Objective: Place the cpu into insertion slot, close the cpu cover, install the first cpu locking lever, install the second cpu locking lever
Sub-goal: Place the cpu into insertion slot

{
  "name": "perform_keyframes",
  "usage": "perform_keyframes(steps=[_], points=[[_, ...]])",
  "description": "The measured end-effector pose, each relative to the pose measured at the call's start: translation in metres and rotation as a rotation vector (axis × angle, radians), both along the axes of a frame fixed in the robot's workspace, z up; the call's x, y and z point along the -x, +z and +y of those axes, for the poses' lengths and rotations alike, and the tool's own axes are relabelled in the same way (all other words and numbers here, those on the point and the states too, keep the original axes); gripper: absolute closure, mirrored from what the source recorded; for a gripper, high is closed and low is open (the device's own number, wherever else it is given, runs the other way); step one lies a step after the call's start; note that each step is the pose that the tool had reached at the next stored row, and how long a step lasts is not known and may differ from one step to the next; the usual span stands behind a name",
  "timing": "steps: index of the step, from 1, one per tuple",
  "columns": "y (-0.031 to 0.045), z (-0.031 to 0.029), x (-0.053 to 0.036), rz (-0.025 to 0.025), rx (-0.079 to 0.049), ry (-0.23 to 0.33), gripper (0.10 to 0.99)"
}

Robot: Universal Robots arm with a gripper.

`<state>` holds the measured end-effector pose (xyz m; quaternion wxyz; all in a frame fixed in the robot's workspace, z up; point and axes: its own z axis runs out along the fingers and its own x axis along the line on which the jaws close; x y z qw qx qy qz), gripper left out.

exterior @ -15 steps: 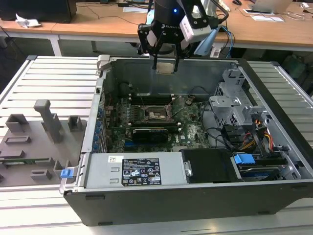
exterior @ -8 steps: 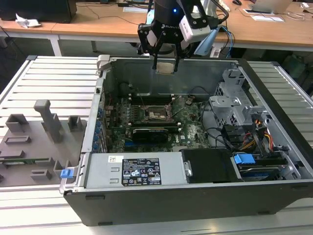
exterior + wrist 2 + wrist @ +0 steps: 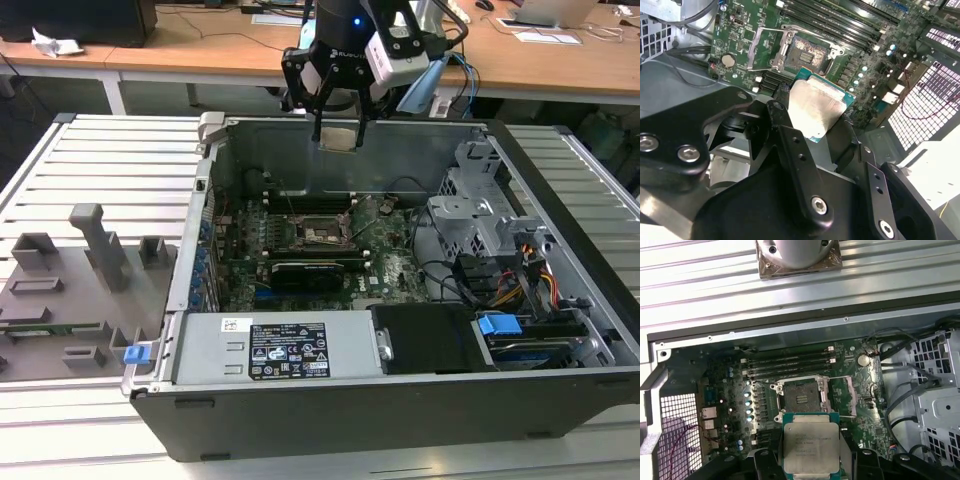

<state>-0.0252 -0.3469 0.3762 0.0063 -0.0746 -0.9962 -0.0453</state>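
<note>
My gripper is clamped on the cpu, holding it flat. It hangs above the open insertion slot, not touching

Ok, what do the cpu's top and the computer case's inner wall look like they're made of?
The cpu top looks like metal, silvery-beige with a dull sheen; its green rim suggests circuit board. The case wall seems sheet metal, matte grey, judging by folded edges.
</note>
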Motion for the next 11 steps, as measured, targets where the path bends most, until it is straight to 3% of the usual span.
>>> perform_keyframes(steps=[11], points=[[0.0,0.0,0.0,0.0,0.0,-0.042,0.545]])
